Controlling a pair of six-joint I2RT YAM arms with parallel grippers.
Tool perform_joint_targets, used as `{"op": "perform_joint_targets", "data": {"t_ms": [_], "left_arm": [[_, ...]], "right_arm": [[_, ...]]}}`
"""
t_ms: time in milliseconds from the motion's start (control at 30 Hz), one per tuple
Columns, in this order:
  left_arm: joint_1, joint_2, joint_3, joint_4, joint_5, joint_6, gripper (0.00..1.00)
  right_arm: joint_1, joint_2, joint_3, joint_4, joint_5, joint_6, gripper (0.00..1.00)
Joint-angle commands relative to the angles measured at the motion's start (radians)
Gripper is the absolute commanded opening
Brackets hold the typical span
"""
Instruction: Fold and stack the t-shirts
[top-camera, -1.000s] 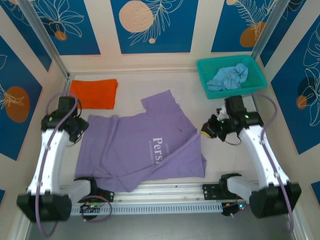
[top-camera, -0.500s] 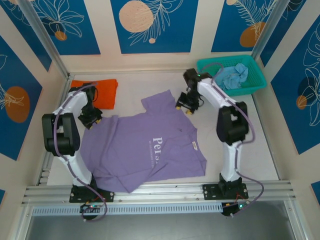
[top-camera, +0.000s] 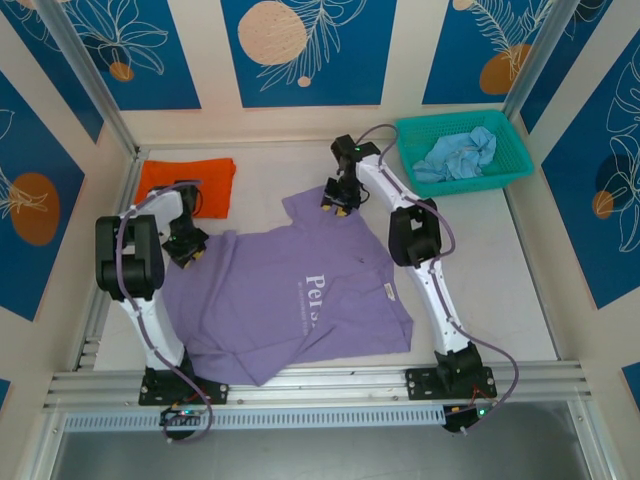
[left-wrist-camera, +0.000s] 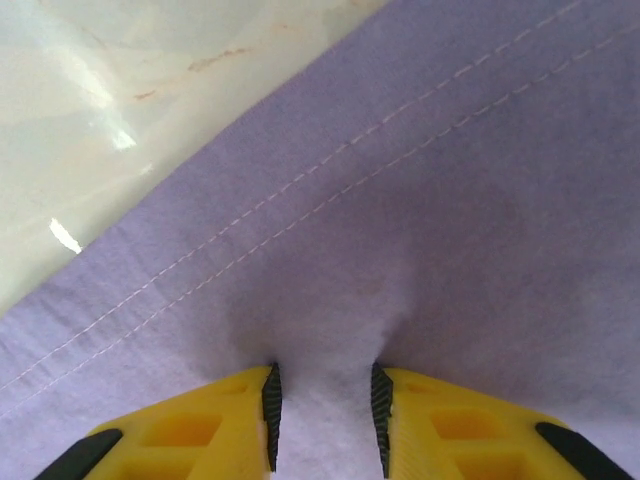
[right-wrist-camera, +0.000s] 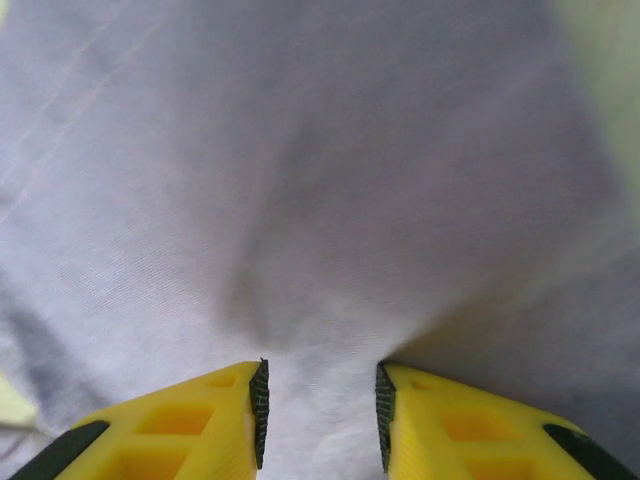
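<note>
On the middle of the pale table (top-camera: 480, 270) the lavender t-shirt (top-camera: 290, 290) lies spread out, front side up, with white lettering (top-camera: 316, 298) across the chest and a small white label (top-camera: 388, 291) near its right edge. Its cloth is not fully flat: the lower part near the arm bases is turned over itself in a diagonal fold, and one sleeve points toward the far wall. The left gripper (top-camera: 188, 245) presses down on the far left corner of this shirt, just beside the orange t-shirt (top-camera: 190, 183), which lies folded as a neat rectangle at the far left of the table. Seen from the left wrist, the yellow fingers (left-wrist-camera: 200, 430) stand a little apart with a soft ridge of purple cloth risen between the black pads, next to a double row of pale stitching (left-wrist-camera: 330, 180) along the hem; whether this claw really clamps the cloth I cannot tell. The right gripper (top-camera: 335, 198) sits on the far sleeve, and from the right wrist its fingers (right-wrist-camera: 190, 420) show the same: a gap with cloth wrinkled up inside, firm hold or not I cannot tell. The pale blue t-shirt (top-camera: 458, 155) lies crumpled inside the teal basket (top-camera: 455, 119) at the far right.
</note>
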Motion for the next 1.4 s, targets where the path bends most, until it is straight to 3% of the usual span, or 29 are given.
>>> {"op": "perform_joint_targets", "data": {"t_ms": [0, 167, 367, 533, 633, 733, 867, 1000, 1233, 1367], "left_arm": [[0.01, 0.036, -0.003, 0.03, -0.066, -0.044, 0.32], [0.012, 0.087, 0.061, 0.091, -0.019, -0.044, 0.32], [-0.008, 0.215, 0.218, 0.139, 0.06, -0.033, 0.3], [-0.007, 0.249, 0.394, 0.063, 0.077, -0.032, 0.35], [-0.011, 0.205, 0.499, -0.018, 0.077, -0.017, 0.45], [-0.017, 0.099, 0.517, -0.091, 0.053, -0.032, 0.57], [-0.019, -0.065, 0.424, -0.185, 0.042, -0.106, 0.65], [-0.04, -0.277, 0.198, -0.218, 0.095, -0.175, 0.65], [-0.155, -0.55, -0.22, -0.231, 0.316, -0.219, 0.61], [-0.163, -0.613, -0.352, -0.189, 0.331, -0.223, 0.61]], "right_arm": [[-0.076, 0.06, -0.019, -0.075, 0.083, 0.064, 0.35], [-0.175, 0.07, -0.044, -0.061, 0.103, 0.126, 0.32], [-0.269, 0.104, 0.049, 0.024, 0.018, 0.155, 0.33], [-0.305, 0.174, 0.25, 0.048, -0.128, 0.131, 0.46], [-0.286, 0.081, 0.227, 0.117, -0.172, 0.091, 0.59], [-0.271, -0.052, 0.136, 0.189, -0.215, 0.085, 0.65], [-0.237, -0.202, 0.037, 0.219, -0.206, 0.049, 0.67], [-0.204, -0.372, -0.126, 0.2, -0.172, 0.007, 0.68], [-0.207, -0.799, -0.789, 0.281, -0.138, -0.007, 0.67], [-0.233, -0.882, -1.039, 0.353, -0.103, -0.015, 0.68]]}}
